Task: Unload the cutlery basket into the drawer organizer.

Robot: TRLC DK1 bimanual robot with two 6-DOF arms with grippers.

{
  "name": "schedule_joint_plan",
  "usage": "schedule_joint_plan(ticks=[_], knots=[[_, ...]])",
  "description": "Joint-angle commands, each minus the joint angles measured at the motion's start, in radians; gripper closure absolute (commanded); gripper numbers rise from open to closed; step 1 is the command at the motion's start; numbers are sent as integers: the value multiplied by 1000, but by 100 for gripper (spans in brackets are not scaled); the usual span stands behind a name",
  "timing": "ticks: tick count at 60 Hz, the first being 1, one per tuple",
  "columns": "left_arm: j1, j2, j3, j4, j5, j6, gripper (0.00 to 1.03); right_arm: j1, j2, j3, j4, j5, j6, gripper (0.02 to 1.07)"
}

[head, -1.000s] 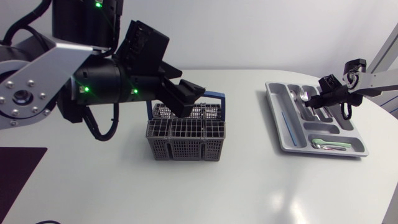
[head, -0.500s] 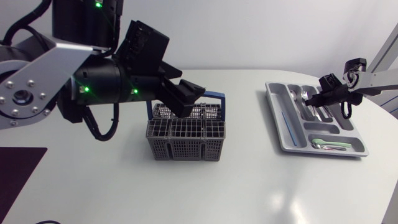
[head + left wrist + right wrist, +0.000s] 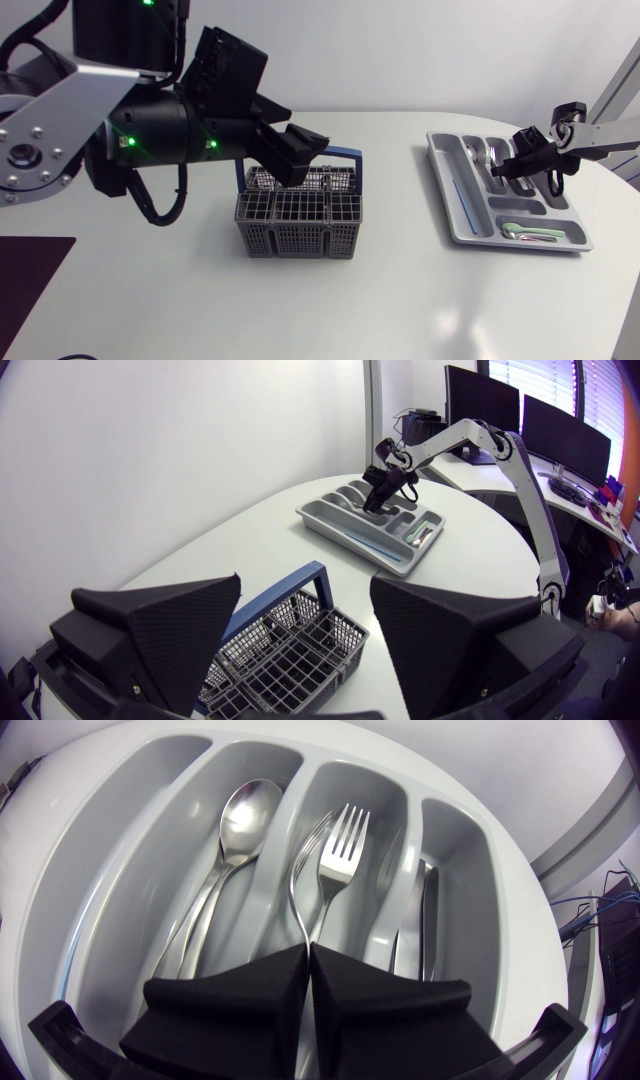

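Note:
The grey cutlery basket (image 3: 298, 222) with a blue handle (image 3: 345, 157) stands mid-table. My left gripper (image 3: 300, 155) hangs open just above its rear edge. In the left wrist view the basket (image 3: 290, 650) lies under the wide-apart fingers (image 3: 160, 625), and no cutlery shows in the cells I can see. The grey drawer organizer (image 3: 455, 200) sits at the right. My right gripper (image 3: 503, 170) hovers low over it, shut (image 3: 308, 955), with nothing seen between the fingers. Ahead of it lie forks (image 3: 340, 840), a spoon (image 3: 245, 815) and knives (image 3: 425, 910), each in their own compartments.
A green-handled piece (image 3: 525, 230) lies in the organizer's front cross compartment, and a thin blue item (image 3: 458, 190) in its long left one. Bare white table lies between the basket and the organizer and along the front.
My right gripper has drifted a little lower over the organizer. The left arm has shifted only slightly and stays over the basket.

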Motion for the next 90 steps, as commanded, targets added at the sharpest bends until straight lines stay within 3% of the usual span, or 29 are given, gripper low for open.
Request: schedule_joint_plan(ticks=[1, 16, 22, 25, 36, 62, 90], knots=[[-6, -14, -13, -7, 10, -2, 5, -2, 31, 16, -21, 31, 5, 97], [-5, -17, -13, -8, 10, -2, 5, 3, 43, 35, -21, 84, 14, 96], [-3, -17, -10, -10, 10, -2, 5, 28, 22, -15, -17, 84, -5, 63], [-5, -17, -9, -10, 10, -2, 5, 37, 3, -41, -13, 77, -6, 52], [-1, -17, -9, -10, 10, -2, 5, 44, -41, -73, -2, 73, -5, 40], [0, -30, -7, -24, 10, -2, 5, 35, -213, -156, -2, 39, 12, 37], [12, -53, -12, -45, 2, -3, 5, 87, -472, -352, 4, -5, 31, 37]])
